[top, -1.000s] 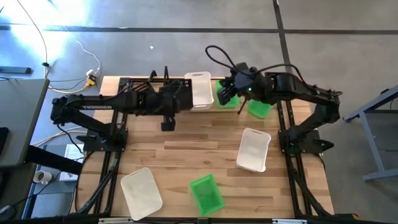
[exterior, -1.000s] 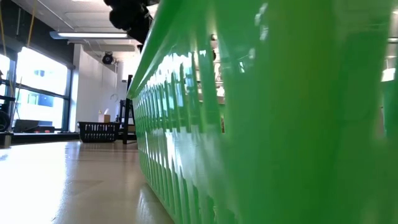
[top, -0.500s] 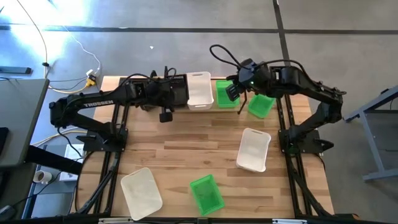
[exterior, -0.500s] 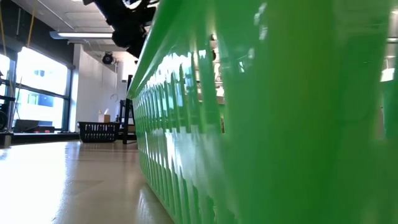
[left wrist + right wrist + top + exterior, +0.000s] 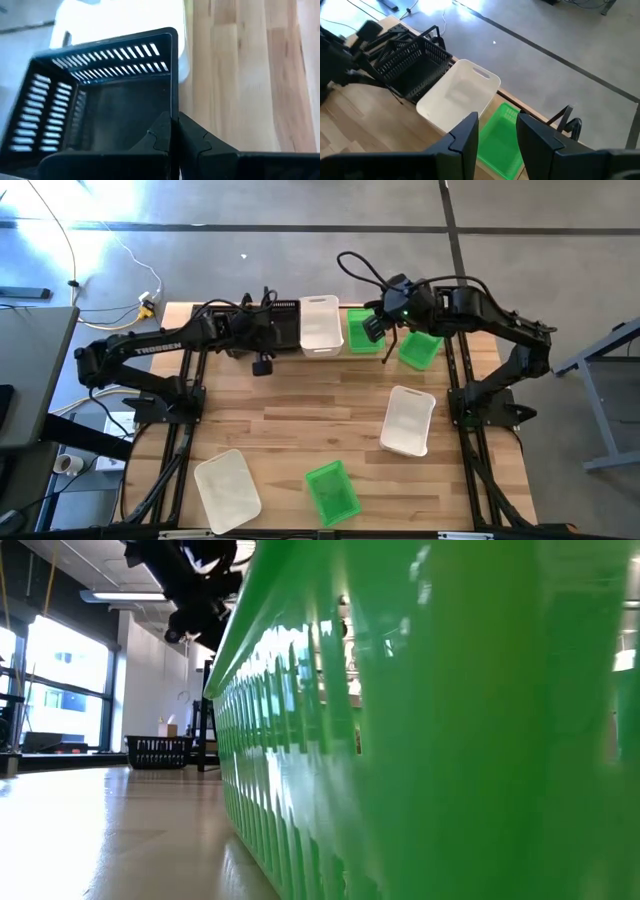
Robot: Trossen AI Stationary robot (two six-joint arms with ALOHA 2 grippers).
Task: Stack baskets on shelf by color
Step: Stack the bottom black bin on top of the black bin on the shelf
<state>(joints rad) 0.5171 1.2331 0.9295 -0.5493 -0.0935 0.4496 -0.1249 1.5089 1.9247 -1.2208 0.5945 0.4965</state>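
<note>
Wooden slatted tabletop (image 5: 300,420) carries scattered baskets; at its far edge sits a black slotted plastic basket (image 5: 100,95), its rim pinched by the closed left gripper (image 5: 174,131). Seat it squarely before releasing. Right gripper (image 5: 497,127) hovers open over a green basket (image 5: 502,137).

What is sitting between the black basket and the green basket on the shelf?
A white basket sits between the black basket and the green basket, all side by side on the shelf. The right wrist view and the high view both show it.
</note>
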